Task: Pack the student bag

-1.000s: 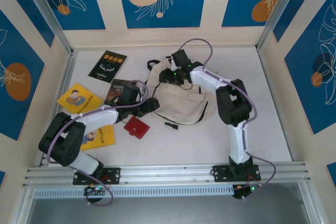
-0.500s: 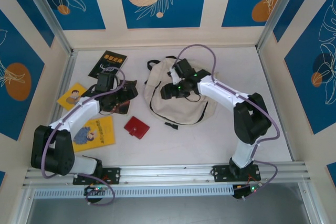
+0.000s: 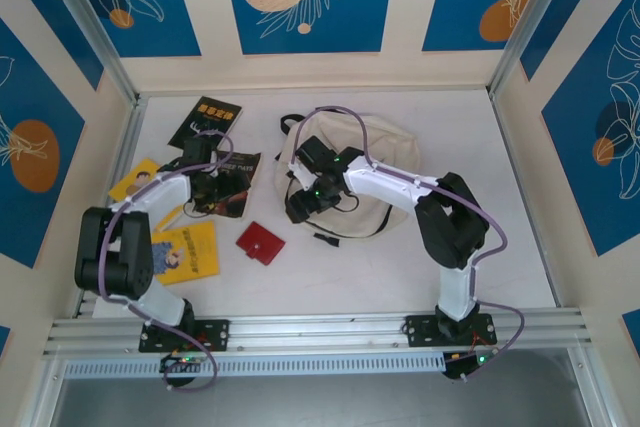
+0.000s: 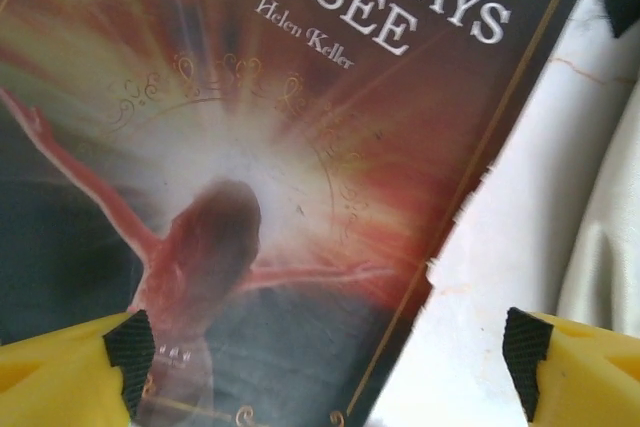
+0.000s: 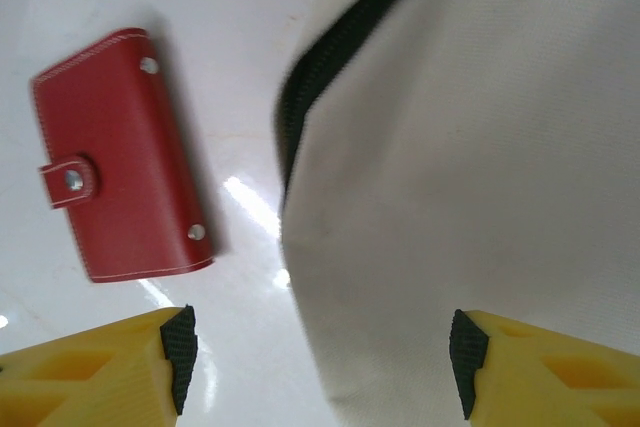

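The student bag (image 3: 350, 197) is a cream fabric backpack with black trim, lying flat at mid-table; its cloth and zipper edge show in the right wrist view (image 5: 480, 137). My right gripper (image 3: 300, 209) hovers open over the bag's left edge, its jaws (image 5: 322, 359) straddling cloth and bare table with nothing held. My left gripper (image 3: 212, 192) stands open just above a dark book (image 3: 240, 165) titled "Three Days to See" (image 4: 250, 177), its jaws (image 4: 320, 367) wide apart and empty.
A red snap wallet (image 3: 260, 243) (image 5: 120, 182) lies just left of the bag. A black book (image 3: 206, 124) sits at the back left. Two yellow books (image 3: 138, 185) (image 3: 186, 252) lie at the left. Walls close in the table.
My left arm swung left from beside the wallet to over the dark book, and its jaws widened. My right gripper moved from the bag's top down to its left front edge.
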`<state>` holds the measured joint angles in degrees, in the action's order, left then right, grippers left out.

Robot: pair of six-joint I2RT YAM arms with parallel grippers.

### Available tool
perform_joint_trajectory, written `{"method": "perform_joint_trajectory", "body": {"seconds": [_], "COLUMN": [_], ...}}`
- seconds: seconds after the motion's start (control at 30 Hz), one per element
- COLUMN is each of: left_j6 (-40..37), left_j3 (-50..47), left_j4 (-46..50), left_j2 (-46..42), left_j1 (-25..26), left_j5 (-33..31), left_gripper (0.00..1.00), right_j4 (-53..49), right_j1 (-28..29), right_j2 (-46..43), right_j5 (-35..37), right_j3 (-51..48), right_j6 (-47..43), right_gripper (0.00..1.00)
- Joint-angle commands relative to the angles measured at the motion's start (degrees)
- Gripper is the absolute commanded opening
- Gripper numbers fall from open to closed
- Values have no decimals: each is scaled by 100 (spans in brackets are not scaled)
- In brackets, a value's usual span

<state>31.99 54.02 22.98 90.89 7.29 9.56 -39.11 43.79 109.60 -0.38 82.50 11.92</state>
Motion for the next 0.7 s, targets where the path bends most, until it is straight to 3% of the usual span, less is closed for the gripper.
{"method": "perform_joint_trajectory", "body": {"seconds": [0.0,0.17,0.33,0.5,0.67], "left_j6": [-94,-7,255,728,859], "left_j3": [160,214,139,-124,-121], "left_j4": [13,-16,-49,-292,-422], "left_j2": [392,798,930,795,368], "left_j1": [-44,89,529,951,1046], "left_j5": [73,358,533,752,1037], "left_gripper": [86,79,76,76,77], "right_j4": [-78,32,286,365,331], "right_j1": [-86,-379,-694,-930,-861], "right_j2": [127,90,-308,-906,-1169], "right_j5": [115,326,500,618,490], "right_j3": [10,-264,-757,-1001,-832], "right_j6": [12,371,698,1122,1458], "right_gripper": [70,68,68,68,68]}}
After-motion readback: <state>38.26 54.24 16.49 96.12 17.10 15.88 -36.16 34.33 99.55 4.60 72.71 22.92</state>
